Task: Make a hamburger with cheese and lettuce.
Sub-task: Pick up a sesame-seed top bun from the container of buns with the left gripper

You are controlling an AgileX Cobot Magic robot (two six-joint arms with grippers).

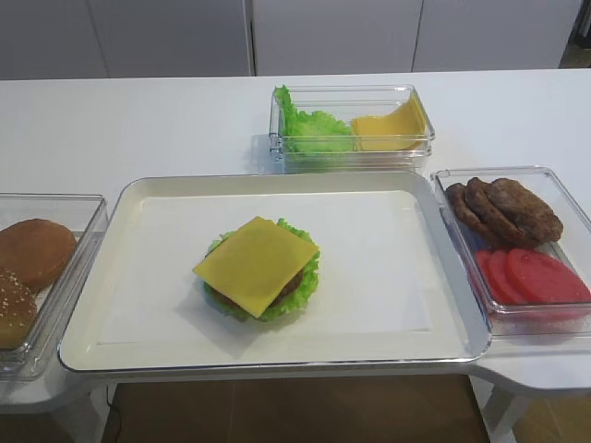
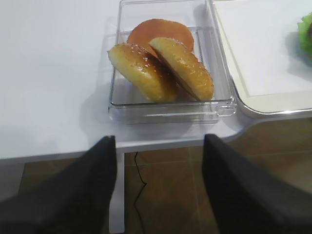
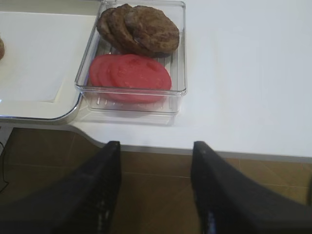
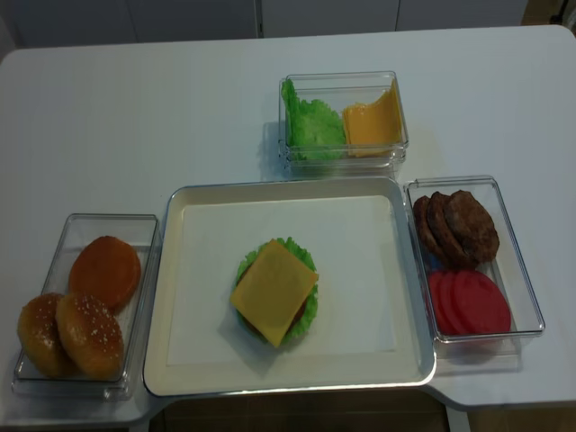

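Far left of the overhead view, you've got a clear plastic tub (image 4: 144, 229) holding one plain brown bun half (image 4: 105, 272) and two golden sesame-seeded bun tops (image 4: 74, 335). Your left gripper (image 2: 158, 187) hangs at the bottom of its wrist view, off the table edge, jaws spread apart with nothing between them. Centre frame, on the white rectangular tray (image 4: 171, 261), sits the hamburger (image 4: 274, 292): frilly green lettuce (image 4: 309, 313) ringing the patty, the flat square yellow cheese (image 4: 273, 290) lying on top, corners poking out, no bun on it. Upper centre, a clear tub (image 4: 342, 83) with spare lettuce and cheese slices. Right side, another clear tub (image 4: 522, 261) with brown patties (image 4: 454, 225) and red tomato slices (image 4: 470, 301). Your right gripper (image 3: 156, 187) also hangs off the table edge, parted and empty.
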